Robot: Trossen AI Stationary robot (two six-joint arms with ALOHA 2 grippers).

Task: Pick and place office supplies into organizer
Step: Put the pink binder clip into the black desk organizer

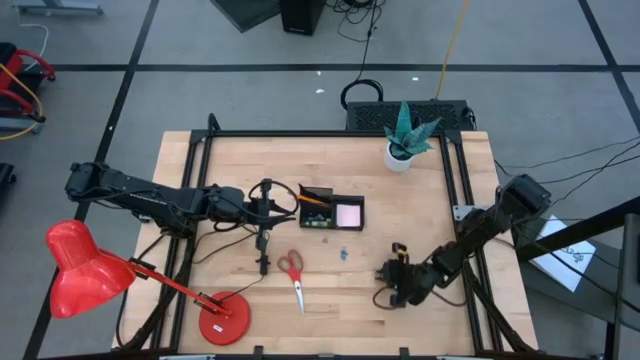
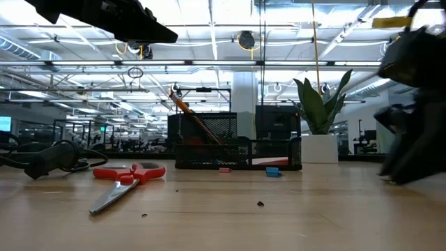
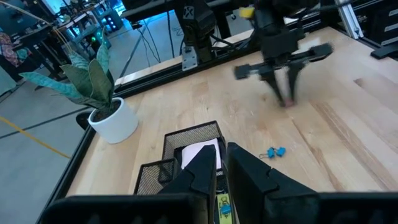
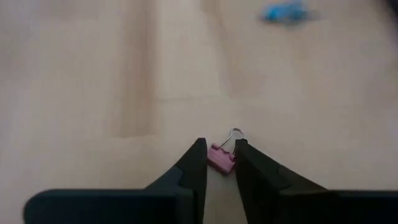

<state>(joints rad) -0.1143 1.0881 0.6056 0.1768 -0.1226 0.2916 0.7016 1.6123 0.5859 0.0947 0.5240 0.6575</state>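
Organizer [image 1: 331, 212] is sitting mid-surface, black mesh, taller compartment holding orange pencils [image 1: 314, 198], lower flat one holding a pink sticky-note pad [image 1: 348, 214]. Left hand [image 1: 288, 205] is hovering just beside the organizer's left edge; in the left wrist view its 2 fingers [image 3: 205, 168] are nearly together with only a thin gap, nothing visible between them, organizer mesh right below. Right hand [image 1: 390, 292] is reaching down at the surface [image 1: 420, 210] toward the front right, well apart from the organizer. In the right wrist view its fingertips [image 4: 196, 157] are closed around a small pink binder clip [image 4: 222, 157], both fingers touching the clip's sides, clip's wire loop poking out ahead, clip held just off the wood. Red-handled scissors [image 1: 294, 275] are lying flat in front of the organizer, blades pointing to the front edge. Tiny blue clip [image 1: 343, 252] is lying on the surface between scissors and right hand, near the organizer's front. A small pink bit and the same blue clip are sitting just at the organizer's front wall in the low view. Red desk lamp [image 1: 90, 275] is standing front left, white plant pot [image 1: 400, 156] at the back right, beyond the organizer.
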